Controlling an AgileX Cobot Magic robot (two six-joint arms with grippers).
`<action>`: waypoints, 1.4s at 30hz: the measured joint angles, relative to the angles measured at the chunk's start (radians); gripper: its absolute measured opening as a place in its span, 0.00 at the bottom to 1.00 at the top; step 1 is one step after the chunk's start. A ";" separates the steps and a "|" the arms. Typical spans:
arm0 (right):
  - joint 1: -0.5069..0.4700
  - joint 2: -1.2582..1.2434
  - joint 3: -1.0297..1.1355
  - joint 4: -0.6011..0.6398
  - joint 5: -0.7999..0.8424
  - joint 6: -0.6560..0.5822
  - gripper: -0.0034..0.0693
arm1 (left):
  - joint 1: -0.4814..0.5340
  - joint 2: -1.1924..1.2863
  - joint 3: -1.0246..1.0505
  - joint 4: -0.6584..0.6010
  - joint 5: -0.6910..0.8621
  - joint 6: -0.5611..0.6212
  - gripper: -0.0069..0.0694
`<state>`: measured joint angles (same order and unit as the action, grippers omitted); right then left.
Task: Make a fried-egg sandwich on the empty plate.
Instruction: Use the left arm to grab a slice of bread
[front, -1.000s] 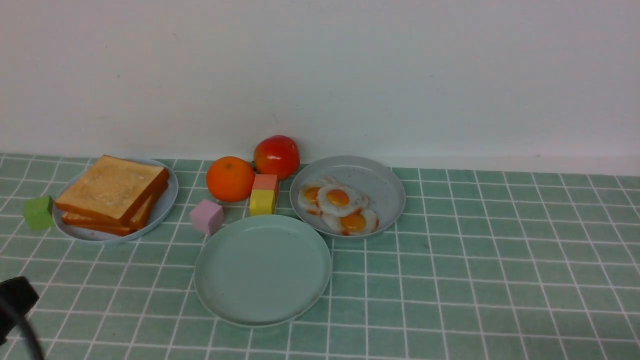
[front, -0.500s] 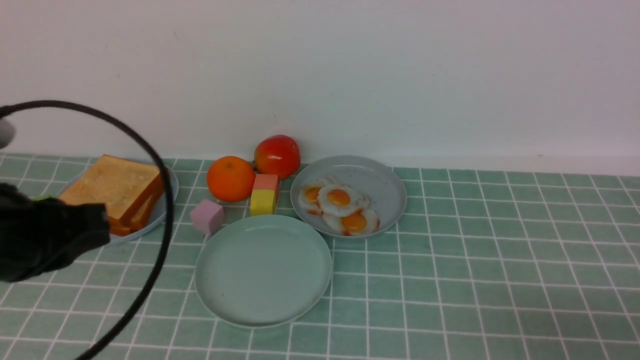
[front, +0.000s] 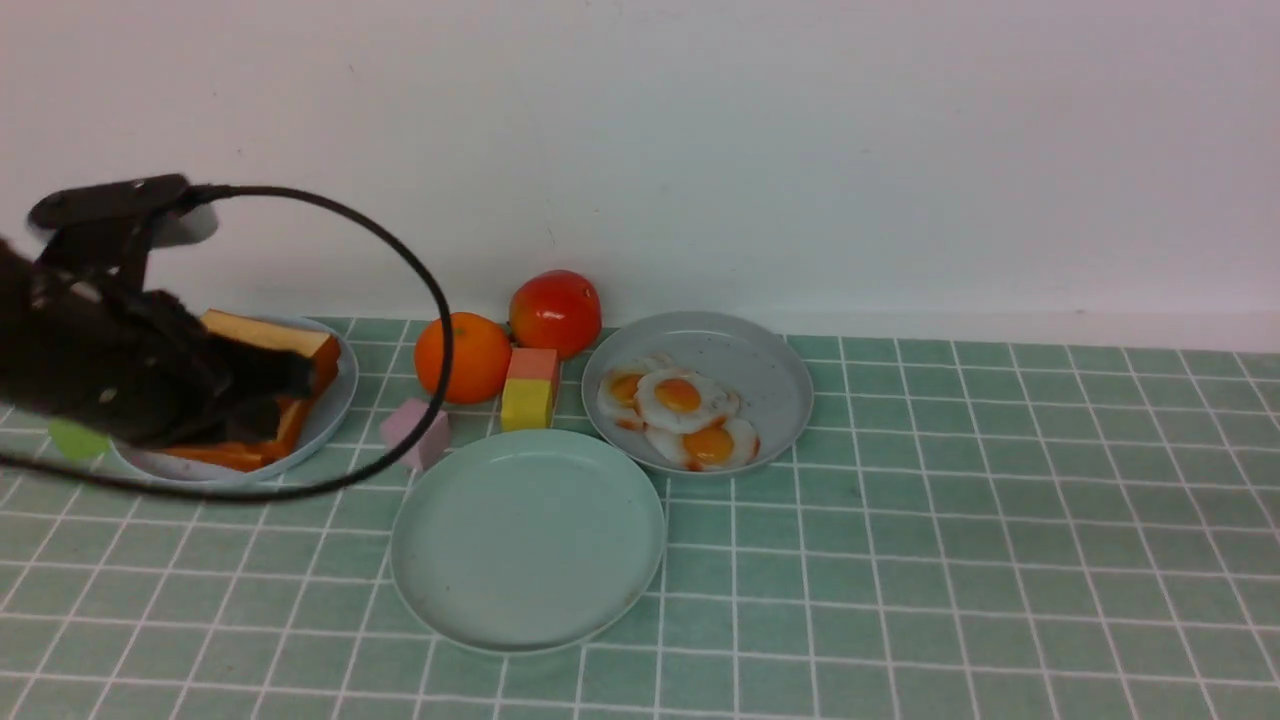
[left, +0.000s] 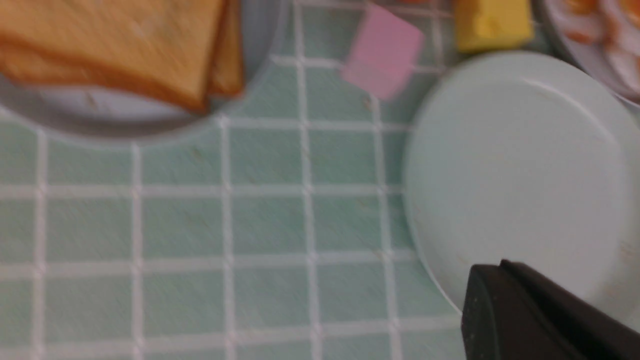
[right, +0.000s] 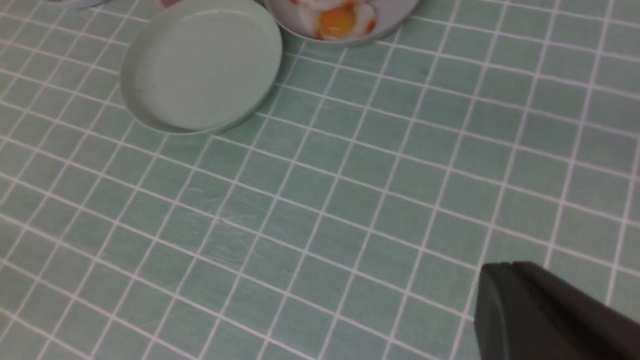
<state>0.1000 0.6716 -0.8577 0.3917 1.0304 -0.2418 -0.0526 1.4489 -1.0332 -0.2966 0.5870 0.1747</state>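
Note:
Toast slices (front: 268, 334) lie stacked on a grey-blue plate (front: 335, 405) at the far left, mostly covered by my left arm. My left gripper (front: 300, 378) hangs in front of the toast; in the left wrist view its tip (left: 487, 275) shows both fingers pressed together, empty, with the toast (left: 125, 40) farther off. Three fried eggs (front: 680, 396) lie on a pale blue plate (front: 765, 365). The empty mint-green plate (front: 527, 540) sits in the middle front and shows in both wrist views (left: 520, 165) (right: 200, 65). My right gripper (right: 500, 282) is shut, over bare tiles.
An orange (front: 475, 355) and a red fruit (front: 555, 312) stand by the back wall. A pink cube (front: 418, 432), a yellow block (front: 525, 404) under a salmon block, and a half-hidden green cube (front: 72, 440) lie around the plates. A black cable (front: 440, 330) loops beside the orange.
My left arm has come up from the lower left corner and moved forward towards the toast plate, now hiding most of the toast. Nothing on the table has moved.

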 joint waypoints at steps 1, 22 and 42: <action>0.000 0.022 -0.014 0.027 0.000 -0.015 0.05 | 0.000 0.060 -0.039 0.031 -0.023 0.004 0.08; 0.000 0.036 -0.018 0.103 0.061 -0.070 0.07 | 0.000 0.448 -0.276 0.466 -0.115 -0.056 0.58; 0.000 0.036 -0.018 0.117 0.087 -0.070 0.10 | -0.001 0.497 -0.285 0.548 -0.148 -0.062 0.12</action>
<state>0.1000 0.7073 -0.8761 0.5089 1.1176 -0.3114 -0.0538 1.9459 -1.3178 0.2518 0.4391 0.1128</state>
